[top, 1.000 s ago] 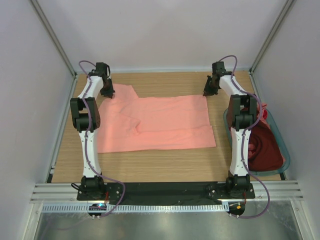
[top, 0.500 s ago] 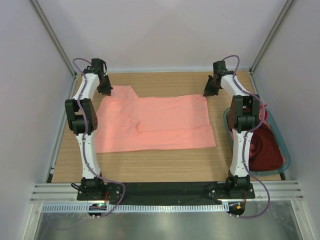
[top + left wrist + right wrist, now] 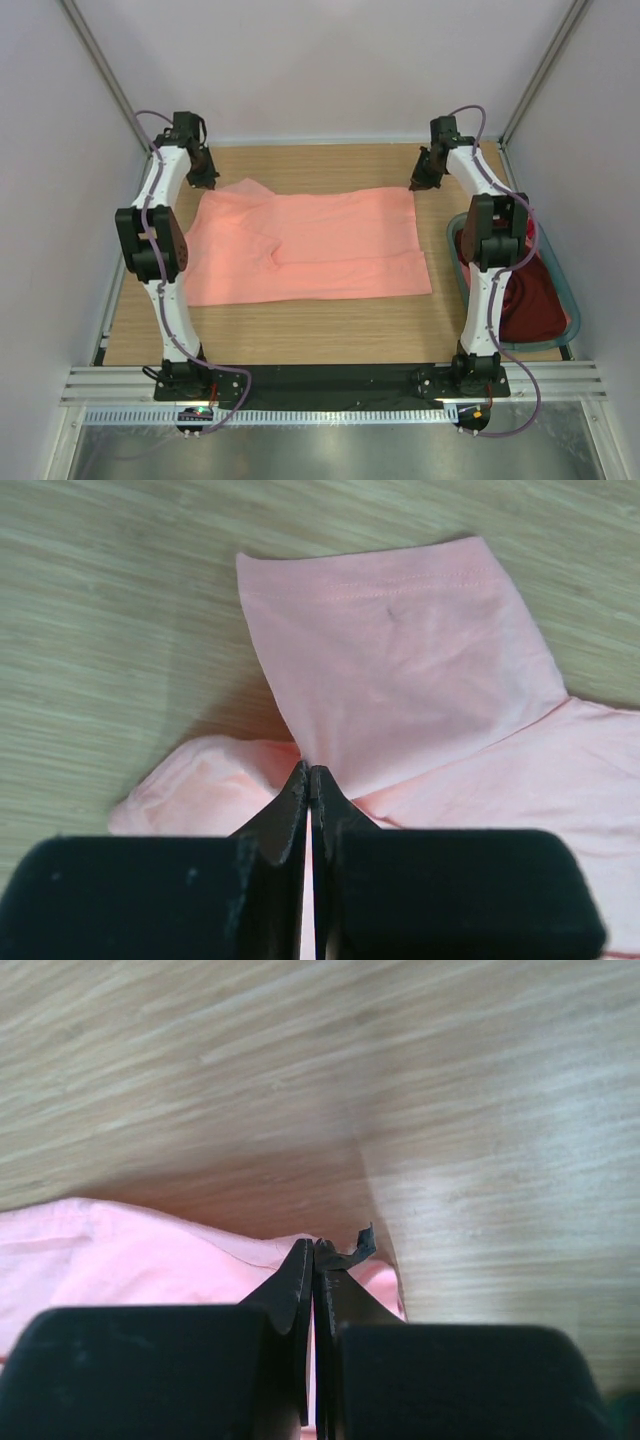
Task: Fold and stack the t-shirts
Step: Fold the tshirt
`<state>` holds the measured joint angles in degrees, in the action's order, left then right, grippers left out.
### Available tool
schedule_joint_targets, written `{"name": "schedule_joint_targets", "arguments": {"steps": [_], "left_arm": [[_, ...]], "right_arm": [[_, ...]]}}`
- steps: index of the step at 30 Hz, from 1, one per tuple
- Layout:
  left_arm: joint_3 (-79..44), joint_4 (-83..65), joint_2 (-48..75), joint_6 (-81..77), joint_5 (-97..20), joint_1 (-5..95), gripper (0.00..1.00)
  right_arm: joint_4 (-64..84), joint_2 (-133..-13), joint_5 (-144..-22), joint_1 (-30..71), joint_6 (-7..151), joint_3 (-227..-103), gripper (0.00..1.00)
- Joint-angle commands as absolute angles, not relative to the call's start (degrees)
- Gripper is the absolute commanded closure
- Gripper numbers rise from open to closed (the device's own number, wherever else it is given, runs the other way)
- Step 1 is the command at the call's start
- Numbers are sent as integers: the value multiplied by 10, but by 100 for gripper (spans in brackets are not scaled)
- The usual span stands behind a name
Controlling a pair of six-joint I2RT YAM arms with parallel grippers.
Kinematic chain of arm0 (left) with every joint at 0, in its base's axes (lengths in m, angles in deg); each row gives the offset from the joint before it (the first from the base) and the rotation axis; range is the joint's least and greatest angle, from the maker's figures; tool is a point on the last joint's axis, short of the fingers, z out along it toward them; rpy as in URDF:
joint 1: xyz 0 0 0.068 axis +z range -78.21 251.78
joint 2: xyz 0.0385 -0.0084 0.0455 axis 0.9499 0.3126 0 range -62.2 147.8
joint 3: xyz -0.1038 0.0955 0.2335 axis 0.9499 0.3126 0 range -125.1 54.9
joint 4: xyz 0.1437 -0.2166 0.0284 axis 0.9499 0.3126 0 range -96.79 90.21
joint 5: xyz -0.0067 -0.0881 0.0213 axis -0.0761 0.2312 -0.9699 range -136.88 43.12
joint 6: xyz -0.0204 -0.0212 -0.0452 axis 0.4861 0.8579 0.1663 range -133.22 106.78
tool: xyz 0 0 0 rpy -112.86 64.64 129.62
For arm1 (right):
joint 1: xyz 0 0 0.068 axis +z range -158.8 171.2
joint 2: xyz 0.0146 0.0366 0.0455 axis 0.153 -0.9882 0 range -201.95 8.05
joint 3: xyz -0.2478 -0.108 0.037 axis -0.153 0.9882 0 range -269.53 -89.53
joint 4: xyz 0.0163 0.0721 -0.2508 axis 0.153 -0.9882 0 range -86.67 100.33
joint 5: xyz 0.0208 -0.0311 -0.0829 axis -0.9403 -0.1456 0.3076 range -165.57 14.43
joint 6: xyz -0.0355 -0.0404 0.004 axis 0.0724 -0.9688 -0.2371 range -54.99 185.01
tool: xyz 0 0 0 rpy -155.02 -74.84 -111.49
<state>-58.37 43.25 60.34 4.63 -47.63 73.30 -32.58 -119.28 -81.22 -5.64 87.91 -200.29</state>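
Leftward and upward shifts the left gripper [image 3: 203,172], jaws clamped on the upper-left corner of the salmon t-shirt [image 3: 320,245]; the right gripper [image 3: 424,178] pinches its upper-right corner. The shirt lies mid-frame, being stretched flat; next, I judge, both corners should fold toward the bottom edge together

The spread t-shirt [image 3: 310,245] lies across the middle of the counter [image 3: 320,325], with the left pincer [image 3: 205,182] at its far left corner and the right pincer [image 3: 416,187] at its far right corner. Right of it, by the counter's right edge, stands a basket [image 3: 572,302] with a bundled t-shirt [image 3: 535,300] inside.
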Motion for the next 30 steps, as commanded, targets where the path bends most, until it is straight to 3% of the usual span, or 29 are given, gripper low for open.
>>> {"name": "schedule_joint_targets", "arguments": {"steps": [1,30], "left_arm": [[-567,454,549,48,-509,736,100],[-430,482,429,44,-602,736,100]], "right_arm": [[-349,-1126,-800,-55,890,-1988,99],[-398,-1029,-791,-80,898,-1866,99]]}}
